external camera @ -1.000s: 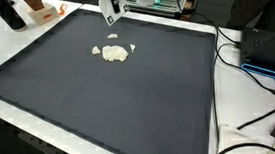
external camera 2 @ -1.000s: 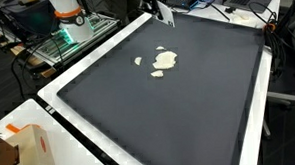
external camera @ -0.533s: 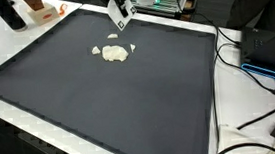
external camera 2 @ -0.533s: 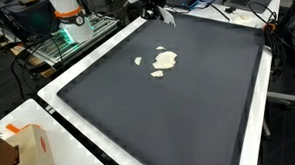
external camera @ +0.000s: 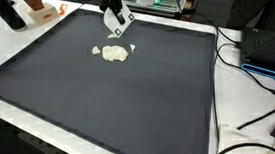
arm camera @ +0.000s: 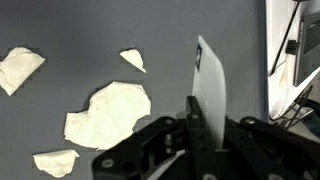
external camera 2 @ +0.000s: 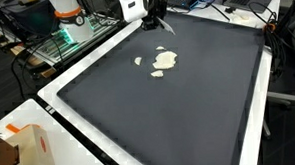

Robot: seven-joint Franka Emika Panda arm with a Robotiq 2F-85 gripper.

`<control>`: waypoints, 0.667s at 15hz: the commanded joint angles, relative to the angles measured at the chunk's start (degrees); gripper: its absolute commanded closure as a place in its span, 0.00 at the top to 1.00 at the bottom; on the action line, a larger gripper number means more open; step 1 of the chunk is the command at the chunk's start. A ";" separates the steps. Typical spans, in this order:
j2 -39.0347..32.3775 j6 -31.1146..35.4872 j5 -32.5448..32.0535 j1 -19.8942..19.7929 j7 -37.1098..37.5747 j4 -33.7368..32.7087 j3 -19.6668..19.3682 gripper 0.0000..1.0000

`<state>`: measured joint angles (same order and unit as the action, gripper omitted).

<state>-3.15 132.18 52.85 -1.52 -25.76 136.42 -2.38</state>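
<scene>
In the wrist view, cream scraps are seen lying flat on the dark mat point(arm camera: 70, 25) of the worktop, left of the gripper point(arm camera: 200, 125). A large ragged piece point(arm camera: 108, 110) is ringed by three smaller ones, all apart from it. The jaws are clamped on a thin white card point(arm camera: 208, 85), presented edge-on, its long axis running straight out from them. The card is carried near the mat's far edge; it is held clear above the mat.

We see the gripper point(arm camera: 200, 128) all black, slightly glossy: two slim flat fingers point(arm camera: 192, 118) on a chunky angular body. In an exterior view, the wrist link point(external camera 2: 132, 5) behind it is white, rounded.
</scene>
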 commanded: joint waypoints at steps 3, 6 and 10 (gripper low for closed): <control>-2.58 -0.77 6.33 -2.18 -1.79 -0.65 -0.39 0.01; -3.46 -1.00 8.93 -3.12 -2.57 -0.70 -0.79 0.01; -4.79 -0.82 11.52 -4.02 -3.55 -0.95 -1.24 0.01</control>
<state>-6.52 132.18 61.51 -4.66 -27.41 136.11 -3.21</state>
